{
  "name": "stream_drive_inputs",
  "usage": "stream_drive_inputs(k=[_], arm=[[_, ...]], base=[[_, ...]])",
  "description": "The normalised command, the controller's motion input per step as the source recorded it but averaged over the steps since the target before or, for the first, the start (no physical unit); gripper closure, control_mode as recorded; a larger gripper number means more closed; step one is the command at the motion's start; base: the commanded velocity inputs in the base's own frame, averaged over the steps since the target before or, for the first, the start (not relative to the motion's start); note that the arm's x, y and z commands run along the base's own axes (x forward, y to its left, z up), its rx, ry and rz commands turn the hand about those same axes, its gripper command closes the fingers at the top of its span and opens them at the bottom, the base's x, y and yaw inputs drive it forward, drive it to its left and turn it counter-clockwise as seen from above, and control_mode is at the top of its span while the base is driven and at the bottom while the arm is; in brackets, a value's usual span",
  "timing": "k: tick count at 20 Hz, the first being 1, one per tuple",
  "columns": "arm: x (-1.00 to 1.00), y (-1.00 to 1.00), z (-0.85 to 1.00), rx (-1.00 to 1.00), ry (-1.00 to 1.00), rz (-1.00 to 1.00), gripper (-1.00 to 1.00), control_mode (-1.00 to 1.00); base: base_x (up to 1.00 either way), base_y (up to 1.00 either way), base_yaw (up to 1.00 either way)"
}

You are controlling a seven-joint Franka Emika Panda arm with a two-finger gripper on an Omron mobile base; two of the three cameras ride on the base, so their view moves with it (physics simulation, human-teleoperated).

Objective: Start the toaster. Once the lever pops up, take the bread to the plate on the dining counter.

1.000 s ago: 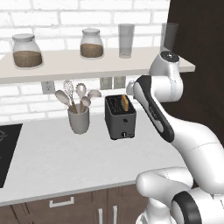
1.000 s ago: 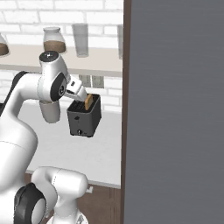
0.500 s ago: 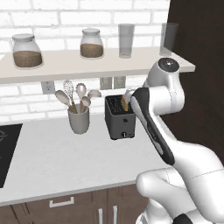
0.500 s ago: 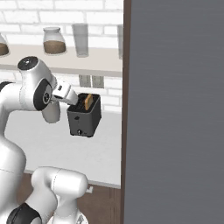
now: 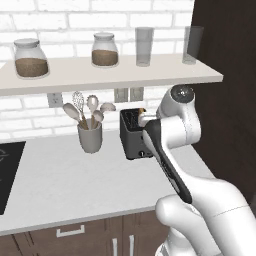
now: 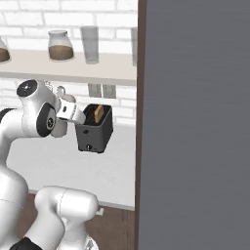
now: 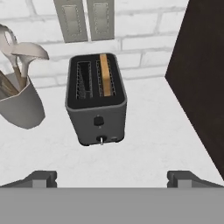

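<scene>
Tool of mine is wide open near the toaster at frame centre; the bread sits inside, lever not pressed, I judge.

Arm folded up over the desk's right end, elbow high, forearm angled down and forward. Gripper aimed forward at the toaster, tilted down, jaws spread fully wide, nothing between them, touching nothing.

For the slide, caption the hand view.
Open end effector faces the toaster, bread in its right slot.
</scene>
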Motion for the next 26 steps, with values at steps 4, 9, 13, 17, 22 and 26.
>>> stream_drive_inputs(k=[4, 9, 13, 17, 22, 26], arm=[[0.27, 0.00, -0.09, 0.00, 0.01, 0.00, -1.00, -1.00], [0.43, 0.00, -0.12, 0.00, 0.04, 0.00, -1.00, -1.00], [0.49, -0.07, -0.20, 0.00, 0.06, 0.00, -1.00, -1.00], [0.34, -0.13, -0.22, 0.00, 0.02, 0.00, -1.00, -1.00], [0.19, -0.09, -0.20, 0.00, 0.00, -0.01, -1.00, -1.00], [0.31, -0.03, -0.18, 0.00, 0.00, 0.00, -1.00, -1.00]], base=[[0.00, 0.00, 0.00], [0.00, 0.00, 0.00], [0.00, 0.00, 0.00], [0.00, 0.00, 0.00], [0.00, 0.00, 0.00], [0.00, 0.00, 0.00]])
